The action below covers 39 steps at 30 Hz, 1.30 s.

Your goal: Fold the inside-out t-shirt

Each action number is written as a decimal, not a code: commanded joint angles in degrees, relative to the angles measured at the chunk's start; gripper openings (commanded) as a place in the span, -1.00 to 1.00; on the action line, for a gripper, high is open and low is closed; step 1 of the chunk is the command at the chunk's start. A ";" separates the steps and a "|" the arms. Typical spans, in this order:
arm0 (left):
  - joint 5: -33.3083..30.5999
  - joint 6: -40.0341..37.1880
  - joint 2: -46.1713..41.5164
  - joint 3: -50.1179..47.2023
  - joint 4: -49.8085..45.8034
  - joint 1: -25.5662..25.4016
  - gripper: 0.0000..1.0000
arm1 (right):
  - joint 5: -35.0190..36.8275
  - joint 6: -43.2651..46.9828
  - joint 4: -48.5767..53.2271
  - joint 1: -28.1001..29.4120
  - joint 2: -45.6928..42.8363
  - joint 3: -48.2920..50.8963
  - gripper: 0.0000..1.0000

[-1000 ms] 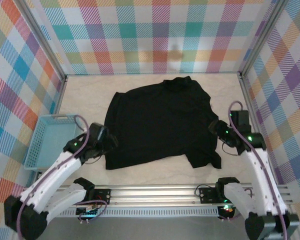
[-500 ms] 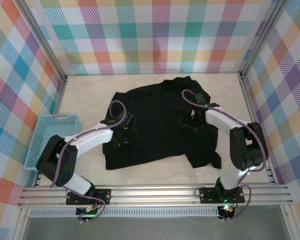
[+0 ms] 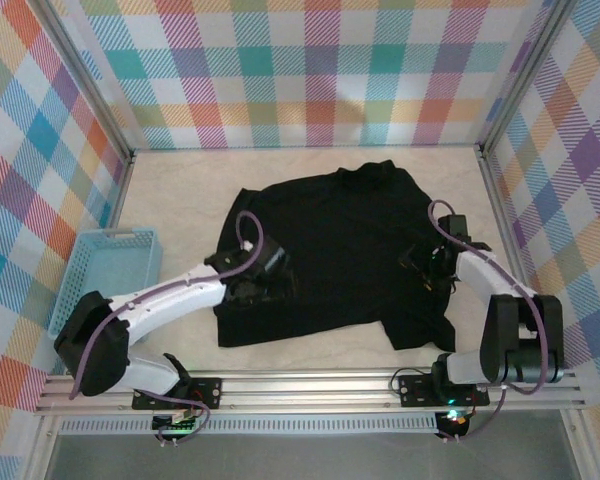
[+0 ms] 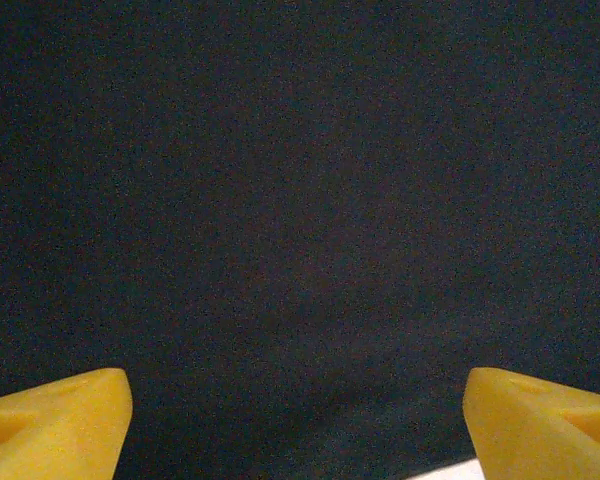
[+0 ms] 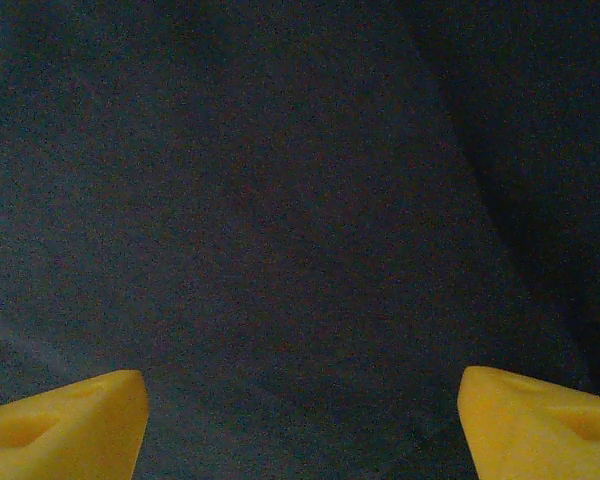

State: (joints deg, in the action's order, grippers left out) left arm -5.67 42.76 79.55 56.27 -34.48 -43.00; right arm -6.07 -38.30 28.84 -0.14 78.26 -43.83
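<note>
Now the t-shirt (image 3: 330,245) lies spread out; the left gripper (image 4: 300,425) stands wide over it. So does the right gripper (image 5: 300,425); both are empty.

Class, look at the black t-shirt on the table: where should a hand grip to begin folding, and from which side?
Probably the t-shirt, at its near-left corner, approached low from the left. It lies spread flat, so only an edge gives fabric to pinch.

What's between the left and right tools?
Flat fabric of the black t-shirt covers the whole stretch between the left tool and right tool, seen in the top view.
</note>
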 commanded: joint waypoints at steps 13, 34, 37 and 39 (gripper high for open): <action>-9.17 -12.05 41.33 49.78 -6.22 25.96 0.56 | -0.53 12.33 2.74 8.62 23.77 -36.99 0.62; -2.81 -13.40 68.51 80.59 -9.69 32.35 0.36 | 9.62 25.50 12.07 8.40 56.71 -79.71 0.41; -1.59 -13.52 69.19 80.99 -9.13 32.54 0.32 | 10.92 26.24 14.17 8.36 60.70 -85.29 0.38; -0.68 -13.56 69.81 81.35 -8.87 32.54 0.28 | 11.64 26.61 15.46 8.27 62.92 -88.57 0.37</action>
State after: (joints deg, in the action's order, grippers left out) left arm -8.38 30.13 147.89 135.28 -42.11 -11.03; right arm 3.53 -13.82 39.92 8.60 139.11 -128.05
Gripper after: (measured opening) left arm 0.646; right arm 0.688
